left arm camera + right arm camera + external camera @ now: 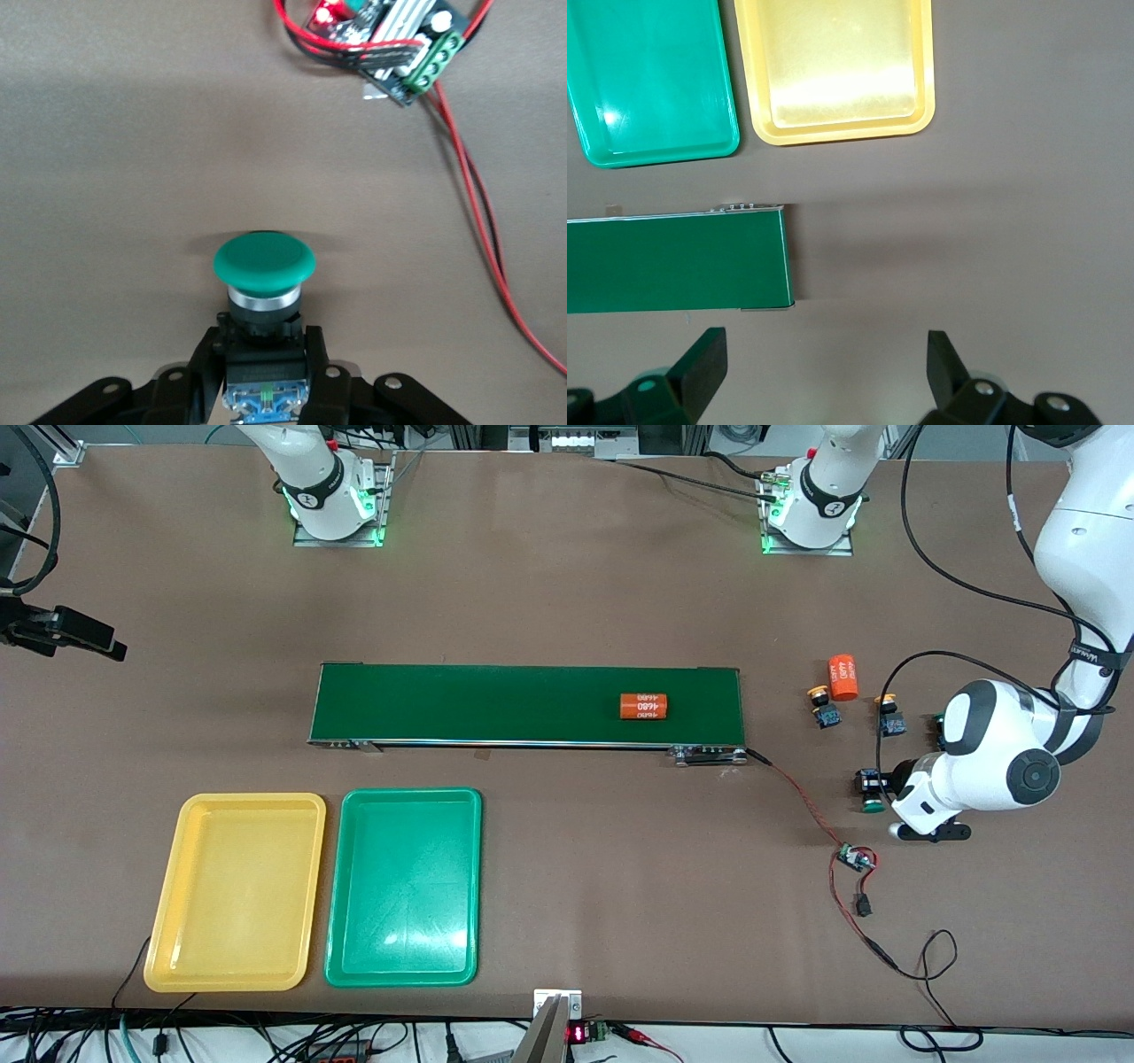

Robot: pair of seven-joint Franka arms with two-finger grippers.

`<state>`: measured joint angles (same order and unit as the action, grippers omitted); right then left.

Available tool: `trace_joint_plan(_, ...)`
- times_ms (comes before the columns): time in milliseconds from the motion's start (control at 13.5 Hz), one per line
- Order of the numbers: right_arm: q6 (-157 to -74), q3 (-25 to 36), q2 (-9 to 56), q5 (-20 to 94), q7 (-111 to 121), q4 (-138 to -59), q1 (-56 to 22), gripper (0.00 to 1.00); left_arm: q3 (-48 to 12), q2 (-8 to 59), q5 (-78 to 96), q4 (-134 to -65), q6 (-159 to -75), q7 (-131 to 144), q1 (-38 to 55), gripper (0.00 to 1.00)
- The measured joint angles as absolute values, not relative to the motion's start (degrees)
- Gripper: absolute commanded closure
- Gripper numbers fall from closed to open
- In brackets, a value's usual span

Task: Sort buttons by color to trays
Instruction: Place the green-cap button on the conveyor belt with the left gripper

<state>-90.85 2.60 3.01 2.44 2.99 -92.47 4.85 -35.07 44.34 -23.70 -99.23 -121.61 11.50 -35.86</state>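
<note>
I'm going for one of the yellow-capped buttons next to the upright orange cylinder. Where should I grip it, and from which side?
Grip the small yellow-capped push-button by its squarish black-and-blue body, not the round cap, which overhangs and would likely slip. It lies on its side, so come down from above, fingers straddling the body. The left gripper holds the green-capped push-button this way, probably a sound model. Mind the orange cylinder close by.

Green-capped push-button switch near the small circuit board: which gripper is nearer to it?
Left. The left gripper has its jaws shut on the green-capped push-button switch; the right gripper hangs open over the table past the conveyor's end.
</note>
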Motion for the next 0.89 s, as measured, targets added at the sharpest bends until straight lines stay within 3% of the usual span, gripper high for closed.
trace_joint_plan(222, -90.9, 2.6, 3.1, 2.5, 3.0, -92.5, 4.9, 0.00, -39.5, 41.4, -23.7, -98.7, -114.8, 13.9, -36.1, 0.67)
trace_joint_plan(518, -91.0, 2.6, 3.1, 2.5, 3.0, -92.5, 4.9, 0.00, -51.9, 37.9, -23.7, -100.4, -105.1, 23.0, -36.7, 0.67)
trace_joint_plan(888, -91.8, 2.4, 3.1, 2.5, 3.1, -92.5, 4.7, 0.00, -64.2, 37.9, -23.7, -111.5, -113.1, 39.4, -37.7, 0.66)
